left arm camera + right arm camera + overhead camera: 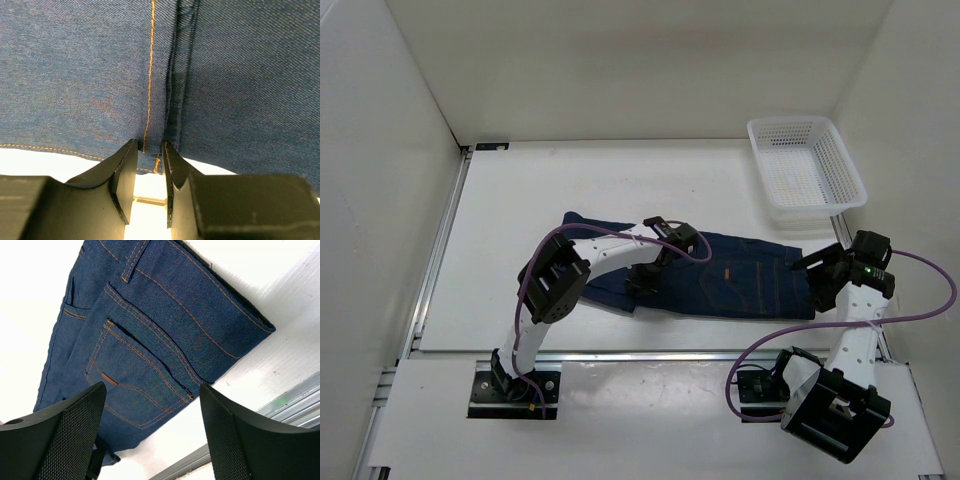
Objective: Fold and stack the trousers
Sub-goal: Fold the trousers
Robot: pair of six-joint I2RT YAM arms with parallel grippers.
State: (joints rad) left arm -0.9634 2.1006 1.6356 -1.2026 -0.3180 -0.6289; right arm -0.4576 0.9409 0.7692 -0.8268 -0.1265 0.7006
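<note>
We see the trousers (750, 285) lying flat on the white worktop (620, 180), about midway between its near and far edges. They are dark navy denim with orange stitching. A stitched back pocket (135, 375) faces up, with a small tan patch (107, 379) on it. Their long axis runs left to right. The waistband end points right and the legs point left, with the left end a little farther from us than the right.

The left hand (150, 145) is low at the near edge of the cloth, around the middle of its length. Its fingers stand only a narrow gap apart, with a seam right at their tips, and we cannot tell whether they have hold of the denim. The right hand (152, 387) is at the waistband end, spread wide and holding nothing. A white mesh basket (798, 122) stands at the far right, apart from the trousers.
</note>
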